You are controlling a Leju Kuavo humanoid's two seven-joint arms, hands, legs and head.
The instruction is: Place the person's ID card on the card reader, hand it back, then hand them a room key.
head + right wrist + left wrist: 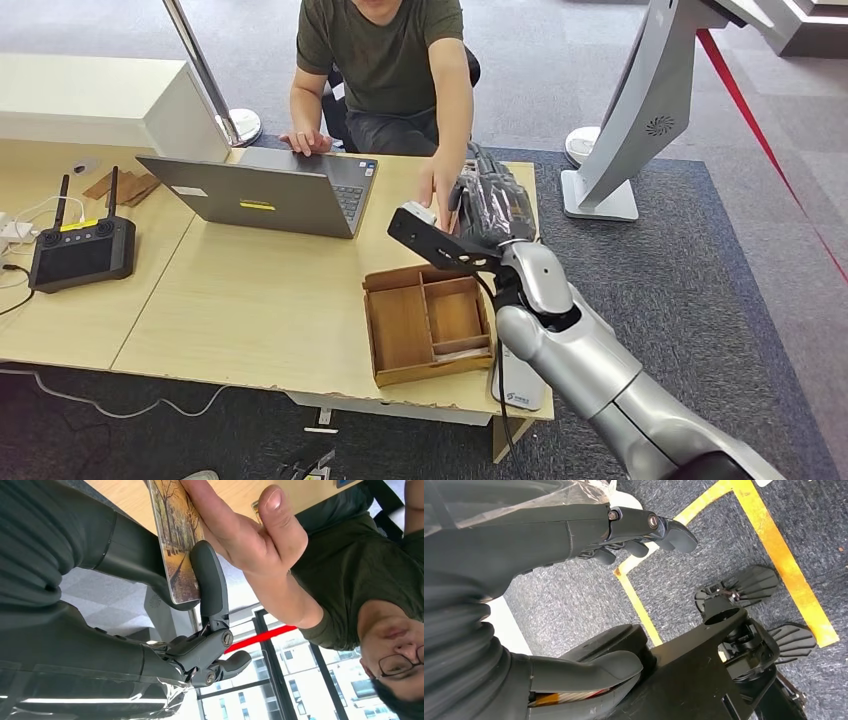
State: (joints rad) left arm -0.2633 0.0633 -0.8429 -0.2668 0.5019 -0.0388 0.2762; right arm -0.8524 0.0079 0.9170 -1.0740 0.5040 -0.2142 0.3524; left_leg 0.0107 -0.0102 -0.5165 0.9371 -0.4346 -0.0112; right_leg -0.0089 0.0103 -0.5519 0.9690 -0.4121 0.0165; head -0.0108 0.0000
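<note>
My right hand (492,205) is raised over the table's far right corner, wrapped in clear film. In the right wrist view, my right hand (200,652) pinches a card (177,535) printed with an autumn tree avenue between thumb and a finger. The person's hand (245,530) lies flat against the card's other face, thumb up. From the head view the person's hand (437,188) reaches across the table to my hand. A white card reader (522,385) lies at the table's front right edge, partly under my arm. My left hand (574,535) hangs over the carpet, fingers apart, holding nothing.
A wooden tray (385,335) with compartments sits on the table just below my right hand. An open laptop (270,190) stands in front of the seated person (385,60). A black controller (80,250) with antennas lies at the left. A white kiosk stand (640,110) rises at the right.
</note>
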